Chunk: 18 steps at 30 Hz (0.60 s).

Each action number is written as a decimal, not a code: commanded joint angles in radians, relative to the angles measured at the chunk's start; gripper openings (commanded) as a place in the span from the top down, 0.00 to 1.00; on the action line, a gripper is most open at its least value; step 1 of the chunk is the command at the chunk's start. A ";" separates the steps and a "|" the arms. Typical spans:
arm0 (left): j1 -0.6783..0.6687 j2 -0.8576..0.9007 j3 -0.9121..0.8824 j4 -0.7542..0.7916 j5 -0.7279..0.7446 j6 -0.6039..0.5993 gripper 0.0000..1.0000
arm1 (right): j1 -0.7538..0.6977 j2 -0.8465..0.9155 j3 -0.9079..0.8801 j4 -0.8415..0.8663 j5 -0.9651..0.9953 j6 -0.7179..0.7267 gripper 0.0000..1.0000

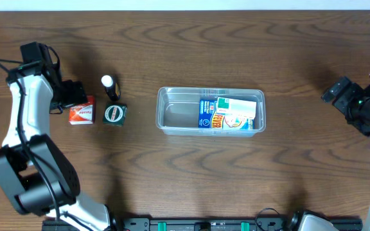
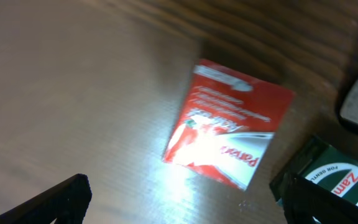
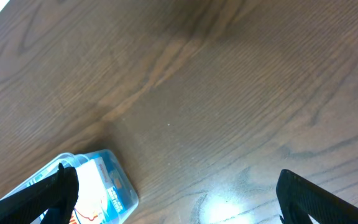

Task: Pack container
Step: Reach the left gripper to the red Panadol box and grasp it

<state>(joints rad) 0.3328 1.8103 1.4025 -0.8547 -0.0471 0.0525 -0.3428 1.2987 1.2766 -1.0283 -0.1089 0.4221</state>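
Now my left gripper (image 2: 185, 204) hangs spread over the red box (image 2: 229, 132), pinching nothing.

Just ahead of my open fingertips the red box lies flat on the tabletop (image 2: 73, 81), skewed to my jaws. The green box (image 2: 339, 184) sits just beside it, right at my right-hand fingertip, and the small white-capped bottle (image 1: 110, 86) stands near. The container (image 1: 191, 90) lies well apart on that same side, holding a blue-and-white box (image 1: 231, 113) in its far end. Beyond it my right gripper (image 3: 179, 199) hovers, also spread and empty. I judge that closing on the skewed box could catch a corner and spin it. My right-hand finger could also clip the green box and shove it into the bottle, tipping it.
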 commanded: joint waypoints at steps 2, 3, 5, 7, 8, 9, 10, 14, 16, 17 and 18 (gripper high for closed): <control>0.003 0.066 0.013 0.029 0.126 0.274 0.02 | -0.003 0.000 0.004 -0.001 -0.004 0.015 0.01; 0.003 0.077 0.013 0.037 0.126 0.303 0.02 | -0.003 -0.001 0.004 -0.001 -0.004 0.015 0.01; 0.004 0.095 0.012 0.044 0.121 0.359 0.00 | -0.003 0.000 0.004 -0.001 -0.004 0.015 0.01; 0.005 0.114 0.013 0.055 0.101 0.386 0.00 | -0.003 -0.001 0.004 -0.001 -0.004 0.015 0.01; 0.005 0.123 0.013 0.062 0.090 0.389 0.00 | -0.003 -0.001 0.004 -0.001 -0.004 0.015 0.01; 0.005 0.132 0.013 0.070 0.080 0.389 0.00 | -0.003 -0.001 0.004 -0.001 -0.004 0.015 0.01; 0.005 0.140 0.012 0.077 0.080 0.390 0.01 | -0.003 0.000 0.004 -0.001 -0.004 0.015 0.01; 0.005 0.175 0.013 0.094 0.081 0.400 0.01 | -0.003 0.000 0.004 -0.002 -0.004 0.015 0.01; 0.005 0.193 0.013 0.098 0.080 0.400 0.01 | -0.003 -0.001 0.004 -0.001 -0.004 0.015 0.01; 0.005 0.201 0.013 0.100 0.080 0.400 0.01 | -0.003 0.000 0.004 -0.001 -0.004 0.015 0.01; 0.005 0.209 0.013 0.102 0.080 0.400 0.01 | -0.003 0.000 0.004 -0.001 -0.004 0.015 0.01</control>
<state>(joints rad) 0.3328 1.9862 1.4025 -0.7563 0.0452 0.4244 -0.3428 1.2987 1.2766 -1.0286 -0.1089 0.4221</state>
